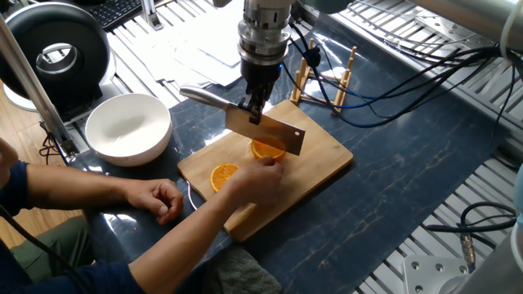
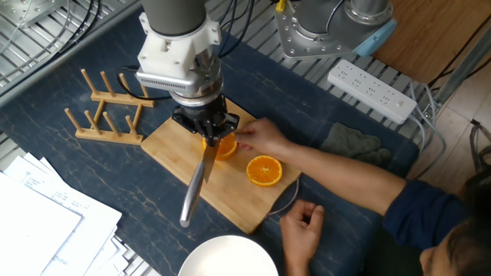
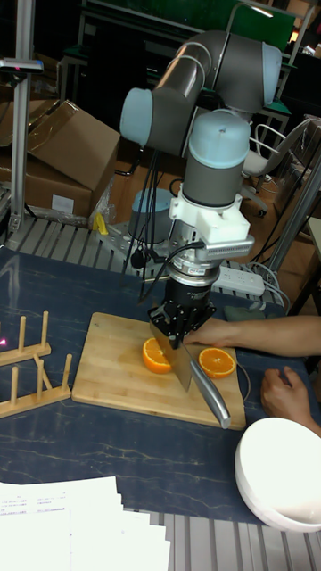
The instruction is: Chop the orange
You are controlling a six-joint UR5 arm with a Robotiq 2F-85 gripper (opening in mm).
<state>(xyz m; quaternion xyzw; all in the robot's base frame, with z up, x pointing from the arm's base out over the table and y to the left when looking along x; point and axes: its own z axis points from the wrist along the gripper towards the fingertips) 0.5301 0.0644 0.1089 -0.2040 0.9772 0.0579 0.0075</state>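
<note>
**Robot holds a cleaver over an orange half on a cutting board**

While a person's hand (image 2: 265,139) steadies one orange half (image 1: 267,149), the gripper (image 1: 256,104) is clenched on the top edge of a cleaver (image 1: 265,131), with the blade hanging just above that half. The cleaver's steel handle (image 2: 194,193) sticks out toward the near edge of the board in the other fixed view. In the tall fixed view the blade (image 3: 181,363) stands edge-down right beside the half's cut face, and it is hard to tell whether it touches the fruit.

Both halves lie cut side up on a wooden board (image 1: 319,167) in the middle of a dark blue table (image 1: 392,188). The second half (image 2: 265,170) sits apart from the first, closer to the person, with nothing touching it. The person's other hand (image 1: 162,198) rests on the table just off the board's edge.

A white bowl (image 1: 127,127) stands on the table beyond the board's left end in one fixed view. A wooden peg rack (image 2: 107,115) stands on the far side of the board from the bowl. A grey cloth (image 2: 350,145) lies near the person's arm.
</note>
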